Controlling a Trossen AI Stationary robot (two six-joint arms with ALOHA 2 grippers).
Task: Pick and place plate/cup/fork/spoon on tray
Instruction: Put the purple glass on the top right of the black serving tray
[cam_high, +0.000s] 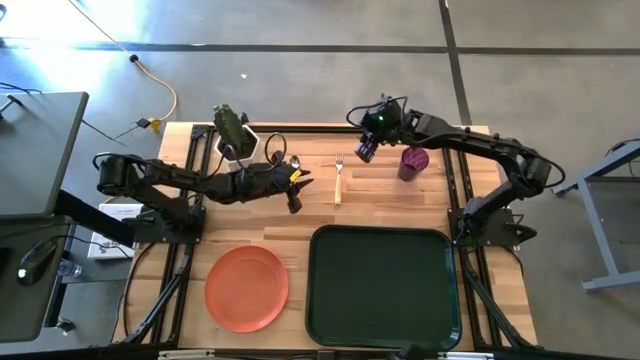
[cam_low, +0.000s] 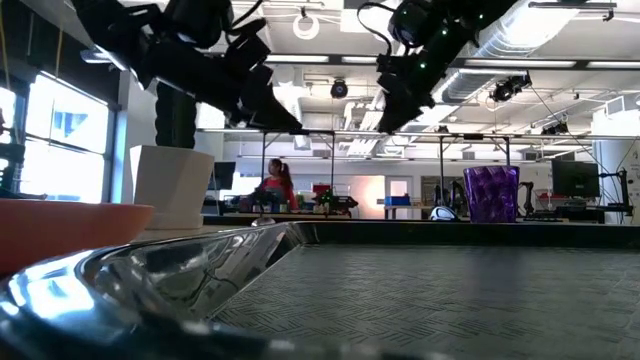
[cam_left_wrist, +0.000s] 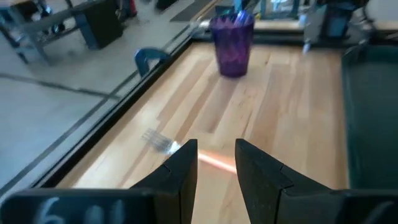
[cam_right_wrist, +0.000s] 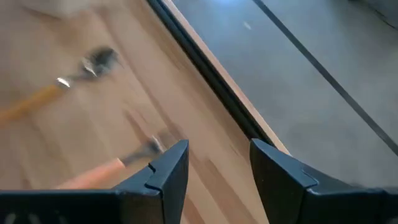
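Observation:
The fork (cam_high: 338, 180) lies on the wooden table at far centre, its tines toward the far edge; it also shows in the right wrist view (cam_right_wrist: 118, 163). The spoon (cam_high: 295, 164) lies just left of it, its bowl (cam_right_wrist: 98, 59) toward the far edge. The purple cup (cam_high: 412, 161) stands upright to the right of the fork. The orange plate (cam_high: 247, 288) and the dark green tray (cam_high: 383, 285) rest side by side at the near edge. My left gripper (cam_high: 294, 198) hovers open and empty beside the spoon. My right gripper (cam_high: 365, 150) hovers open and empty between fork and cup.
A white pot with a green cactus (cam_high: 235, 135) stands at the far left, behind my left arm. The table's far edge (cam_right_wrist: 205, 68) runs close past my right gripper. A person sits far off in the room behind the table (cam_low: 275, 185).

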